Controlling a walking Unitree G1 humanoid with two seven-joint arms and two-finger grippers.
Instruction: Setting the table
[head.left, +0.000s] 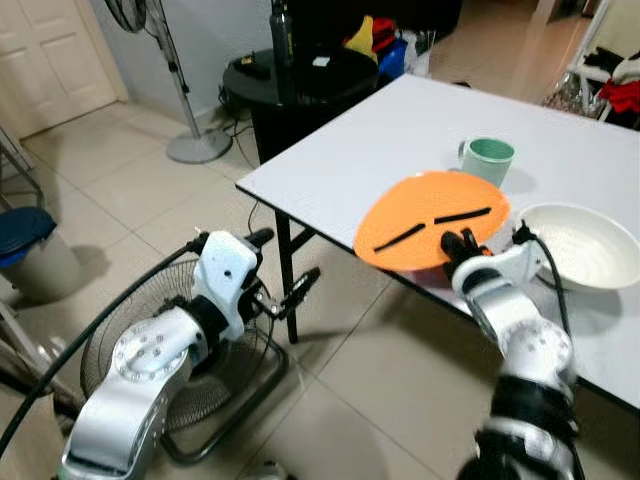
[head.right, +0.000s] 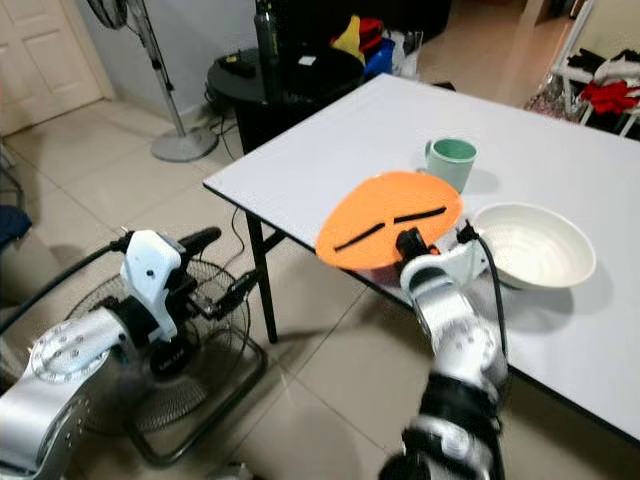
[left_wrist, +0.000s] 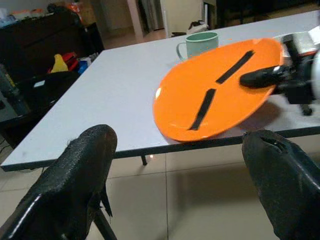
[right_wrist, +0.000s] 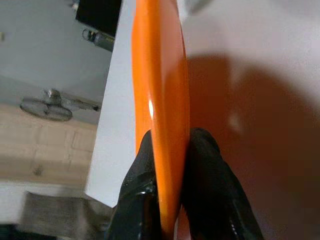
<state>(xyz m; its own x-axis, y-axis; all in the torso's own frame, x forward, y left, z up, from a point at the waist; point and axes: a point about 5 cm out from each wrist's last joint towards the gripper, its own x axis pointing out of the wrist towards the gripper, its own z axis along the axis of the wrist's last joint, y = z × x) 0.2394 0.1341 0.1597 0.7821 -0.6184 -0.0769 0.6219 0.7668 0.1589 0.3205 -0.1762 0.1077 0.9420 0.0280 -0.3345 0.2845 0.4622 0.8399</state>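
The right gripper (right_wrist: 170, 150) pinches the rim of a flat orange plastic plate (head.left: 430, 220), tilted above the white table (head.left: 380, 140) edge (probably light, stiff, slick); the left gripper (left_wrist: 175, 175) hangs spread.

- The table (head.left: 380, 140) stands ahead and to the right, one corner pointing toward the robot's left.
- A plate (head.left: 430, 220) sits tilted over the table's near edge, its far rim raised above the tabletop.
- The right pincer (head.left: 462, 243) grips the plate's near rim, one finger above and one below.
- A mug (head.left: 487, 160) stands on the table just behind the plate.
- A bowl (head.left: 580, 245) rests on the table just right of the plate, near the near edge.
- The left pincer (head.left: 290, 280) hangs off the table, left of its near corner, above a floor fan (head.left: 180, 390).
- A small round stand (head.left: 300, 85) stands behind the table's left corner.
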